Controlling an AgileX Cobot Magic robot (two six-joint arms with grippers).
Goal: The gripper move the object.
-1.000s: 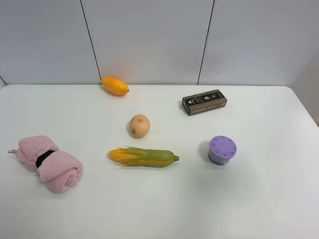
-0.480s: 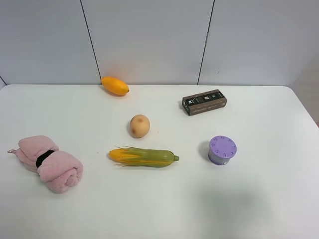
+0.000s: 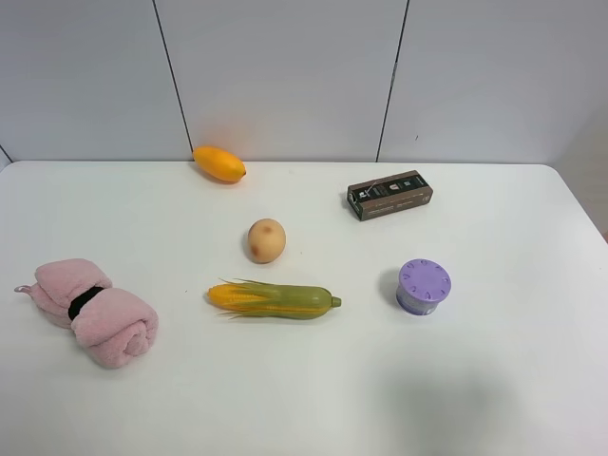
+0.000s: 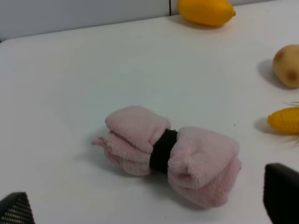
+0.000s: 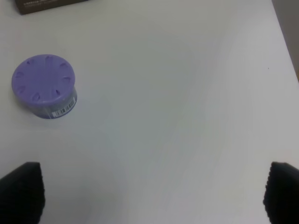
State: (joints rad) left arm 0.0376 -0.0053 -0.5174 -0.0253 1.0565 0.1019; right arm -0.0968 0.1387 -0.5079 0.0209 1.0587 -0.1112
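Your corn cob (image 3: 274, 300) lies untouched at centre frame on the bench (image 3: 494, 380); both tools (image 4: 149, 205) (image 5: 149, 191) spread wide, empty.

Light fell evenly and brightly from above on the white surface (image 3: 494, 380), so the corn (image 3: 274, 300), the potato (image 3: 267, 239) and the purple container (image 3: 423, 286) cast only short, soft shadows, and a faint broad grey patch lay on the surface near the front edge in the high view. That view was sharp throughout, without glare. The left wrist picture was slightly soft, with the pink towel (image 4: 170, 151) reasonably clear and the dark claw fingertips (image 4: 281, 198) blurred at the frame's corners, while the right wrist picture looked dimmer and greyish, its fingertips (image 5: 21, 191) likewise out of focus.
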